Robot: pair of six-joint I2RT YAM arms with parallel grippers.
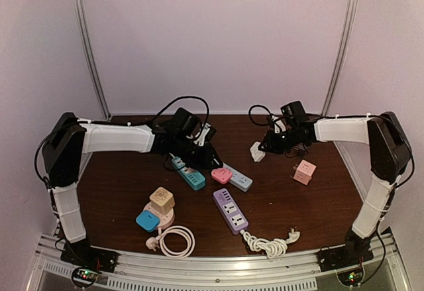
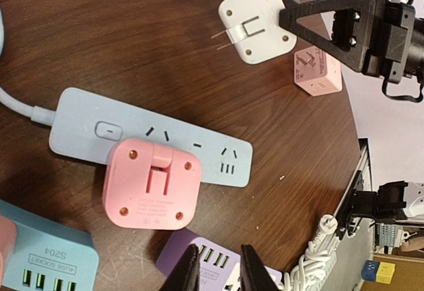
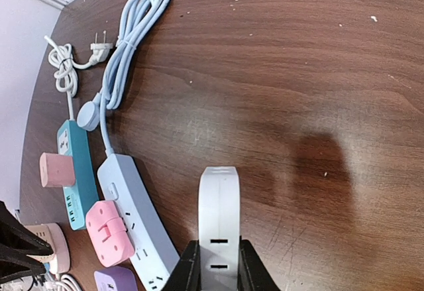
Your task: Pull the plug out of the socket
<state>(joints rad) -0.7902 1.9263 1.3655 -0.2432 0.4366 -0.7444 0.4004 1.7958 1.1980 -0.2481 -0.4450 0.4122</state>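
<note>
My right gripper [image 3: 215, 268] is shut on a white plug adapter [image 3: 218, 218] and holds it above the table. Its two metal prongs stick out, free of any socket. The same white adapter [image 2: 255, 22] shows in the left wrist view, apart from the pale blue power strip [image 2: 152, 138]. A pink square adapter [image 2: 151, 185] sits plugged on that strip. My left gripper [image 2: 217, 271] hangs open with nothing between its fingers, above the purple strip's end. From above, the left gripper [image 1: 209, 153] and the right gripper [image 1: 265, 146] flank the pale blue strip [image 1: 238, 178].
A teal strip [image 1: 190, 175] with a pink plug lies left of the pale blue one. Nearer me are a purple strip [image 1: 230, 209] with its coiled white cord [image 1: 268, 243] and a round socket [image 1: 156, 215] with cube adapters. A pink cube [image 1: 305, 171] sits right.
</note>
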